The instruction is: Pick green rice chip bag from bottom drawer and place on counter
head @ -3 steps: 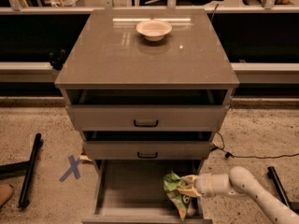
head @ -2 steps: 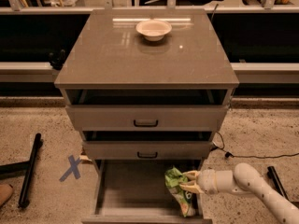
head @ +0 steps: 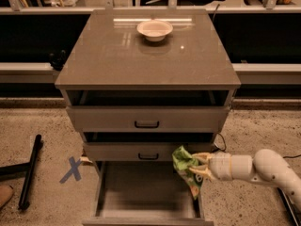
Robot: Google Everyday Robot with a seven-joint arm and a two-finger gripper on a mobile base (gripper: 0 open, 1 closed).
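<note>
Pale yellowish fingers (head: 203, 157) of the white two-finger gripper (head: 194, 166) are closed on a small crinkly green rice chip bag (head: 183, 160), which is pinched between them and droops below the tips. Just beneath and to the left, the deep grey-beige bottom drawer (head: 141, 192) is seen pulled open. Well above, a white bowl (head: 154, 29) is carried on the glossy grey-brown counter (head: 122, 55). The pick is judged done; raising the bag and placing it on the counter are left.

Speckled beige floor (head: 268, 126) bears a blue tape X (head: 72, 169) and black bar (head: 29, 172).
</note>
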